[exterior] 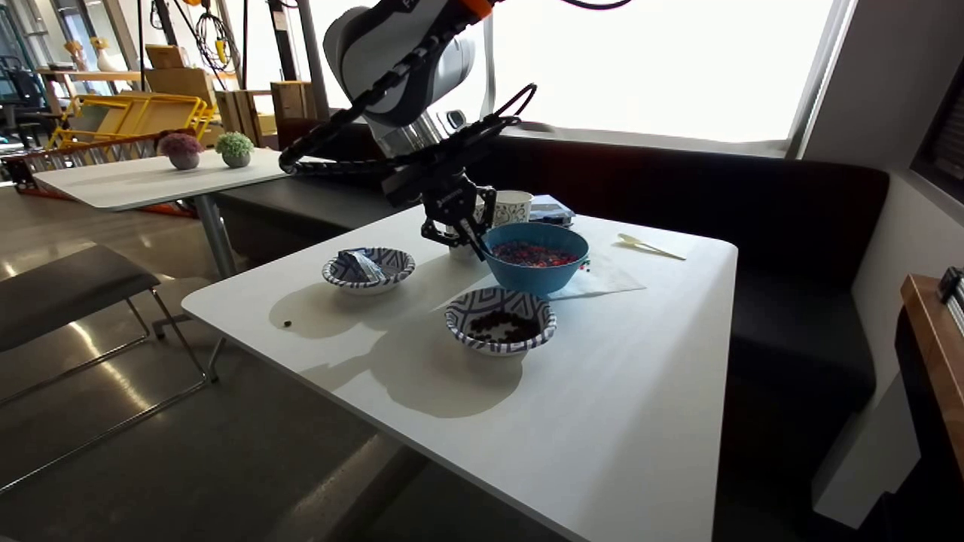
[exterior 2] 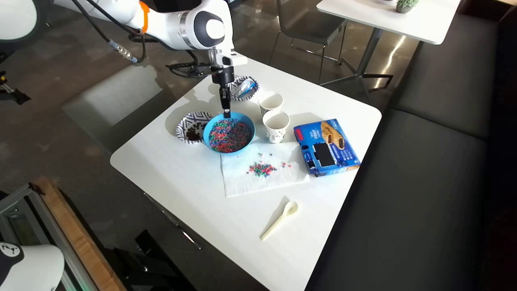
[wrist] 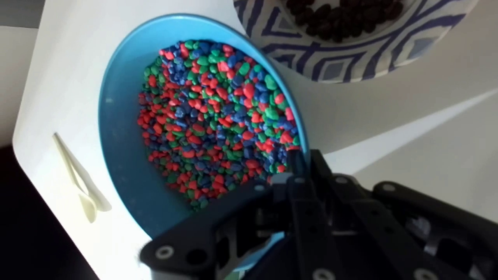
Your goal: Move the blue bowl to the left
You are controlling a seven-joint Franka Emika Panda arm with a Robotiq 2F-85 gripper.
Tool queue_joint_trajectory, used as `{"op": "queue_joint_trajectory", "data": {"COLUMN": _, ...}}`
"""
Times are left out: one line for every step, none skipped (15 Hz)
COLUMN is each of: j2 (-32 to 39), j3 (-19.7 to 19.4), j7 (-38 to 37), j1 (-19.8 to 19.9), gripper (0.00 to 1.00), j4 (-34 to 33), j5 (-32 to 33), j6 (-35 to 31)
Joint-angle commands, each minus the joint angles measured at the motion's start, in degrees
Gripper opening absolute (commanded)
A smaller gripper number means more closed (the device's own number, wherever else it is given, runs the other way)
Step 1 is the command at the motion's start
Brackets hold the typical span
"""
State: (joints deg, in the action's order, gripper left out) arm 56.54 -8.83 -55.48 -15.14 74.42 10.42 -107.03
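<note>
The blue bowl [exterior: 533, 280] is deep and round and holds many small red, green and blue pieces. It also shows in an exterior view [exterior 2: 244, 117] and in the wrist view [wrist: 126, 155]. My gripper [wrist: 309, 163] has one finger inside the bowl and one outside, close together on its rim. In both exterior views the gripper [exterior: 483, 254] [exterior 2: 227, 114] points down at the bowl's edge. The bowl looks upright beside the white napkin [exterior 2: 238, 184]. I cannot tell whether its base touches the table.
A patterned bowl of dark beans [exterior: 458, 331] stands close beside the blue bowl. Another patterned bowl [exterior: 403, 265] holds wrapped packets. Two paper cups [exterior 2: 276, 131] [exterior 2: 270, 106] and a blue box [exterior 2: 337, 141] stand nearby. Loose pieces lie on the napkin. A pale spoon [exterior 2: 278, 221] lies beyond it.
</note>
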Motion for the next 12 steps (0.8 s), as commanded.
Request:
{"op": "queue_joint_trajectory", "data": {"j2": -0.3, "j3": -0.8, "j7": -0.3, "j1": -0.8, "gripper": 0.02, "j4": -2.7, "j5": 2.7, "j6": 4.5}}
{"op": "queue_joint_trajectory", "data": {"j2": -0.1, "j3": -0.8, "j7": -0.1, "j1": -0.8, "gripper": 0.02, "j4": -3.4, "j5": 3.0, "j6": 5.0}}
{"op": "queue_joint_trajectory", "data": {"j2": 0.2, "j3": -0.7, "j7": 0.3, "j1": -0.7, "gripper": 0.02, "j4": -4.1, "j5": 3.3, "j6": 5.2}}
{"op": "queue_joint_trajectory", "data": {"j2": 0.4, "j3": -0.6, "j7": 0.6, "j1": -0.7, "gripper": 0.02, "j4": -4.8, "j5": 3.6, "j6": 5.3}}
{"op": "queue_joint_trajectory", "data": {"j2": 0.6, "j3": -0.5, "j7": 1.0, "j1": -0.6, "gripper": 0.02, "j4": -5.5, "j5": 3.7, "j6": 5.3}}
{"op": "queue_joint_trajectory", "data": {"j2": 0.8, "j3": -0.3, "j7": 1.3, "j1": -0.6, "gripper": 0.02, "j4": -6.0, "j5": 3.8, "j6": 5.3}}
{"op": "queue_joint_trajectory", "data": {"j2": 1.0, "j3": -0.3, "j7": 1.5, "j1": -0.7, "gripper": 0.02, "j4": -6.5, "j5": 3.8, "j6": 5.4}}
{"op": "queue_joint_trajectory", "data": {"j2": 1.2, "j3": -0.1, "j7": 1.7, "j1": -0.7, "gripper": 0.02, "j4": -7.3, "j5": 3.7, "j6": 5.7}}
{"op": "queue_joint_trajectory", "data": {"j2": 1.4, "j3": 0.0, "j7": 1.9, "j1": -0.8, "gripper": 0.02, "j4": -7.8, "j5": 3.6, "j6": 5.9}}
{"op": "queue_joint_trajectory", "data": {"j2": 1.7, "j3": 0.0, "j7": 2.0, "j1": -0.9, "gripper": 0.02, "j4": -8.4, "j5": 3.6, "j6": 6.2}}
{"op": "queue_joint_trajectory", "data": {"j2": 2.1, "j3": 0.2, "j7": 2.3, "j1": -1.0, "gripper": 0.02, "j4": -9.3, "j5": 3.5, "j6": 6.8}}
{"op": "queue_joint_trajectory", "data": {"j2": 2.5, "j3": 0.2, "j7": 2.4, "j1": -1.1, "gripper": 0.02, "j4": -10.0, "j5": 3.5, "j6": 7.3}}
